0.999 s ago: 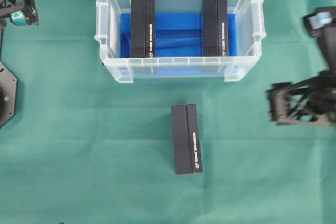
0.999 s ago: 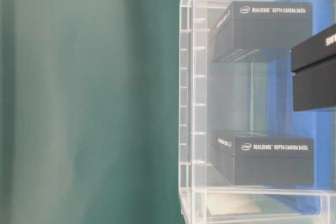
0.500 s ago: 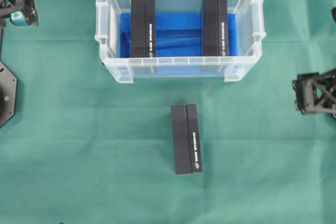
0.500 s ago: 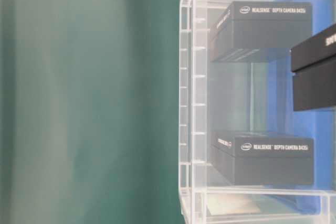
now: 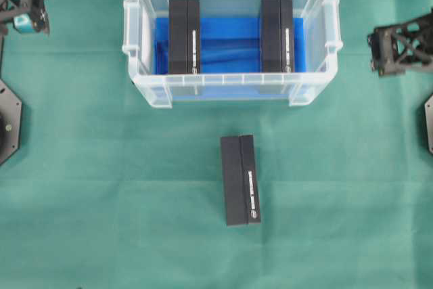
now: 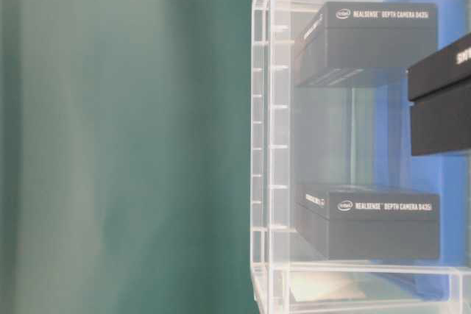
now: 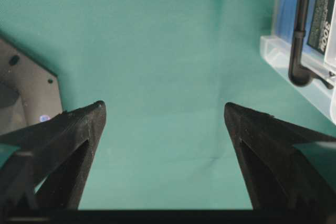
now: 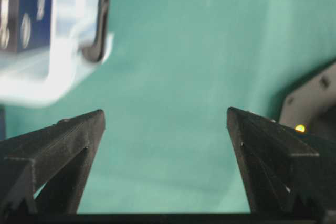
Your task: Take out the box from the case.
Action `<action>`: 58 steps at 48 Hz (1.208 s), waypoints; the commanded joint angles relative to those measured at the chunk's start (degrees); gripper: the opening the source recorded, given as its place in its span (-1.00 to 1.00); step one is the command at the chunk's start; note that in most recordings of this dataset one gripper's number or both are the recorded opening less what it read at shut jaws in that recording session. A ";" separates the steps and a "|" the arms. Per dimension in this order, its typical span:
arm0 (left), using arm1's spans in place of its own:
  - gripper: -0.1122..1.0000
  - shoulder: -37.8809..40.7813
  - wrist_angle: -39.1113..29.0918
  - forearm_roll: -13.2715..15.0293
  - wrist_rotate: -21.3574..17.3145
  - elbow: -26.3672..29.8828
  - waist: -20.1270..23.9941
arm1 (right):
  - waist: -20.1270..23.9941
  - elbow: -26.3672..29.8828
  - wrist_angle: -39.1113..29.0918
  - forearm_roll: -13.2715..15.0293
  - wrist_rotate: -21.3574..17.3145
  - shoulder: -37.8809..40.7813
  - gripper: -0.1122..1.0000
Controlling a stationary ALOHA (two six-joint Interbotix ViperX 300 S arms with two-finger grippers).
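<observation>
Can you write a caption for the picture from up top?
One black box lies on the green cloth; two remain inside the clear case.

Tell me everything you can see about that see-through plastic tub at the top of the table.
The case is a clear, slightly frosted plastic bin, rectangular, with rounded corners and a thick rim that juts out as a handle at each short end. It has no lid and sits upright on the green cloth. A blue lining covers its floor. Two black boxes lie inside, one near the left end, one near the right. No gripper touches it.
</observation>
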State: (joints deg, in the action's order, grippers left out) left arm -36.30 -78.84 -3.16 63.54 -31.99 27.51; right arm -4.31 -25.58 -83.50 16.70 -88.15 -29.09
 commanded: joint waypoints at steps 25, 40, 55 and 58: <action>0.97 -0.35 0.09 -0.09 -0.09 0.62 -0.18 | -18.54 -0.53 5.36 -2.55 16.70 0.18 0.89; 0.97 -0.35 0.09 -0.09 -0.18 0.70 -0.18 | -18.54 -0.97 5.54 -2.55 16.79 0.26 0.89; 0.97 0.79 0.62 0.00 -0.53 2.02 -0.26 | -18.54 -0.97 6.15 -2.55 16.79 0.35 0.89; 0.97 1.32 0.62 0.00 -0.79 2.72 -0.26 | -18.54 -0.97 6.33 -2.55 16.79 0.35 0.89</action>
State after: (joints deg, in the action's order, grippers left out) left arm -35.33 -78.49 -3.16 62.93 -31.29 27.42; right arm -22.76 -27.07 -77.61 13.97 -71.46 -28.48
